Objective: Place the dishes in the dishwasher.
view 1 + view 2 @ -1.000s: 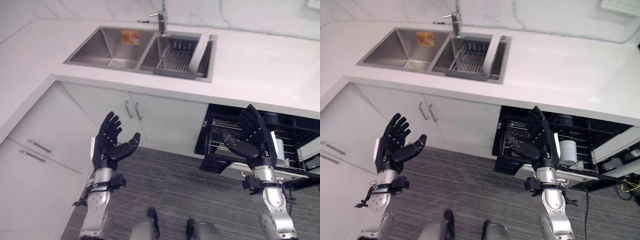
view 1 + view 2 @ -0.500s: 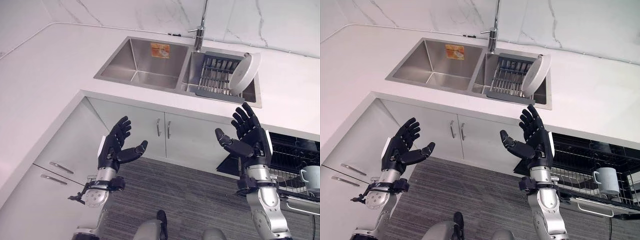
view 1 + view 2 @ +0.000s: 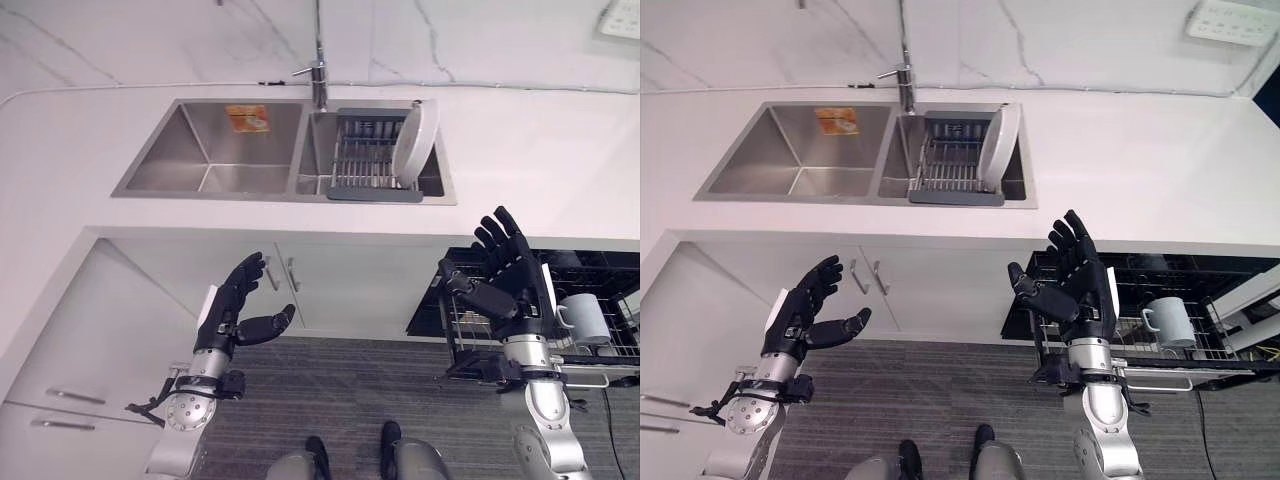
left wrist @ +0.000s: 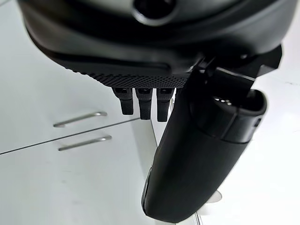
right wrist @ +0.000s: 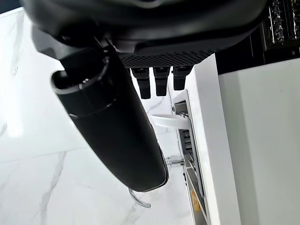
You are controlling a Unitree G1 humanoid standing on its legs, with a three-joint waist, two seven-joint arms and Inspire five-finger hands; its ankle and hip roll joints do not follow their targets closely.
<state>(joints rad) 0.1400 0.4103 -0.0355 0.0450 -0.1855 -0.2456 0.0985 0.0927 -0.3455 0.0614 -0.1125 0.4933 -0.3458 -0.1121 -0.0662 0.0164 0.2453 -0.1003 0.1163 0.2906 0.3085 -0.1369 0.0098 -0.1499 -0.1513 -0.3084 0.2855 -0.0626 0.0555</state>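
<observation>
A white plate [image 3: 413,141] stands on edge in the grey drying rack [image 3: 366,165] inside the right basin of the steel sink [image 3: 205,165]. The dishwasher [image 3: 590,300] is open at the lower right, with its wire rack [image 3: 1160,335] pulled out and a grey mug [image 3: 582,318] standing in it. My left hand [image 3: 232,305] is raised in front of the cabinets, open and holding nothing. My right hand [image 3: 510,275] is raised in front of the dishwasher's left side, also open and holding nothing. The plate's edge [image 5: 164,120] shows past my right hand's fingers [image 5: 154,79].
A white countertop [image 3: 540,160] runs around the sink, with a chrome faucet [image 3: 318,80] behind the basins. White cabinet doors with metal handles [image 3: 290,272] are below the counter. Grey carpet floor [image 3: 340,400] lies in front.
The camera has swung to the right, so the sink now sits centred and the dishwasher with the mug shows more fully. Both hands stay raised and open.
</observation>
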